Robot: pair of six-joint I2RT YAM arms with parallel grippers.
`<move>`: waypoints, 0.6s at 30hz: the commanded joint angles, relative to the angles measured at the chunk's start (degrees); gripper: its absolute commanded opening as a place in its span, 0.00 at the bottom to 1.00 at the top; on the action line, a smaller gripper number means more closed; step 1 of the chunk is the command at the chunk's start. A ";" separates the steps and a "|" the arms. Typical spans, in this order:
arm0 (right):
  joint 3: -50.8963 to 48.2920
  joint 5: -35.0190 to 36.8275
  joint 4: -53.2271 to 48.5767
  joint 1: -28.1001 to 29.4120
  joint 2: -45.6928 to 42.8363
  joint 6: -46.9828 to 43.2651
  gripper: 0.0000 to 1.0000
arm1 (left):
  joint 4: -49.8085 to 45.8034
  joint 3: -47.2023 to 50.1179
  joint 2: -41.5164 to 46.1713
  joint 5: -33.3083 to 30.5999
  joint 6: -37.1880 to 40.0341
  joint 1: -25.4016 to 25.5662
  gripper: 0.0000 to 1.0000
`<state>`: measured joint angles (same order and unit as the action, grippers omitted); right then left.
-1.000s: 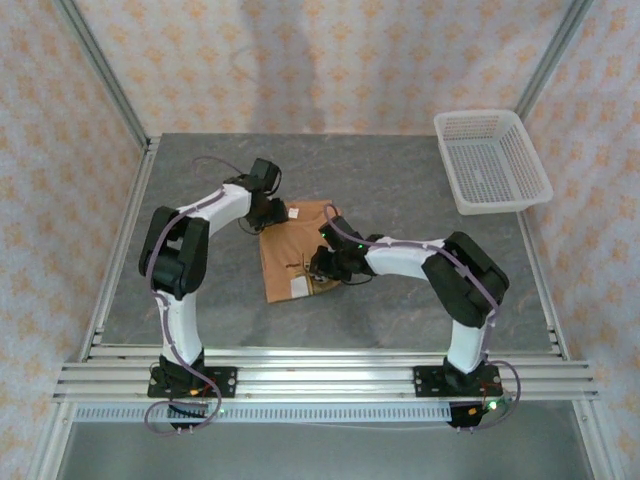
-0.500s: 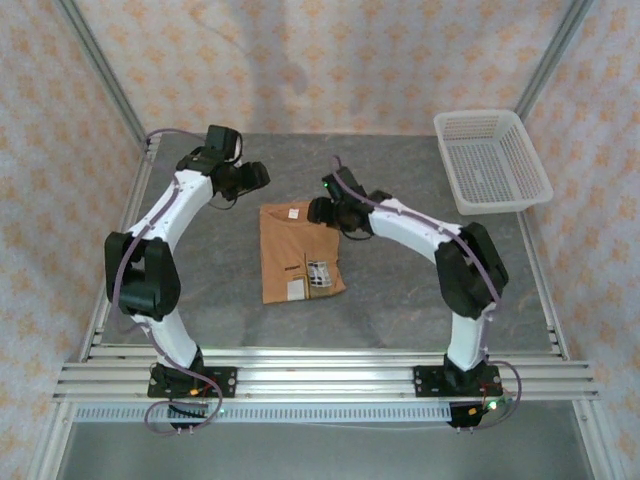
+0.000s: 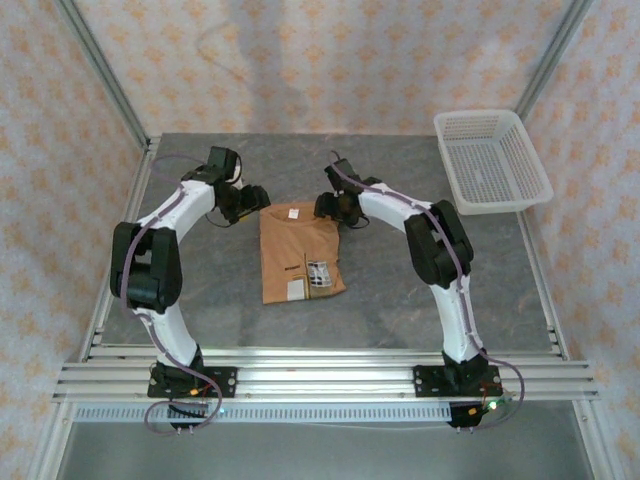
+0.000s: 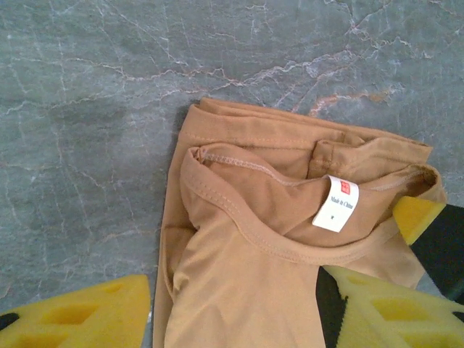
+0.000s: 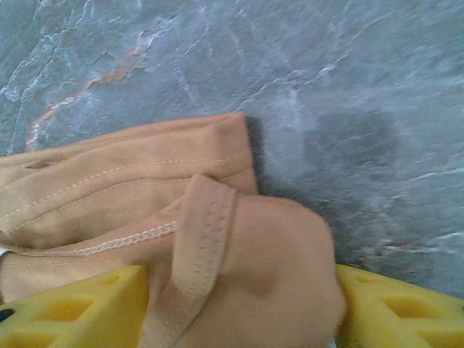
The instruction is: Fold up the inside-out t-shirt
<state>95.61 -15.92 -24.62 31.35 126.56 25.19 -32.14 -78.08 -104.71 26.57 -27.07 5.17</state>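
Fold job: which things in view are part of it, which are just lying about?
Part of the job:
- t-shirt, lying flat mid-table
- left hand, at its far left corner
- right hand, at its far right corner

Just lying about:
- white basket, at the far right corner of the table, apart from the shirt

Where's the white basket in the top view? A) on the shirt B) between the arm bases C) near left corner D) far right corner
D: the white mesh basket sits at the far right corner of the table, well apart from the folded t-shirt.
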 commanded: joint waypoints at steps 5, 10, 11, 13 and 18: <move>5.27 -0.35 -1.44 2.44 4.47 0.06 0.55 | 2.08 1.14 -2.42 1.03 -0.18 -0.86 0.62; 8.22 2.82 -6.08 2.44 7.47 -1.06 0.32 | 2.01 1.22 -2.87 0.33 0.38 -0.95 0.59; 8.23 3.52 -6.81 2.49 7.52 -1.25 0.27 | 1.59 1.08 -3.11 -0.39 0.73 -0.95 0.58; 6.95 4.25 -6.84 2.33 6.77 -1.54 0.15 | 1.28 0.92 -3.86 -1.54 1.29 -0.95 0.58; 3.34 3.67 -4.12 1.65 3.95 -1.34 0.11 | 2.49 -1.27 -8.60 -0.96 2.00 -0.97 0.58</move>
<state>101.49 -12.86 -27.40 32.97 130.93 24.34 -30.57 -77.71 -109.89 26.57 -26.63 4.82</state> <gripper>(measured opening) 0.118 0.580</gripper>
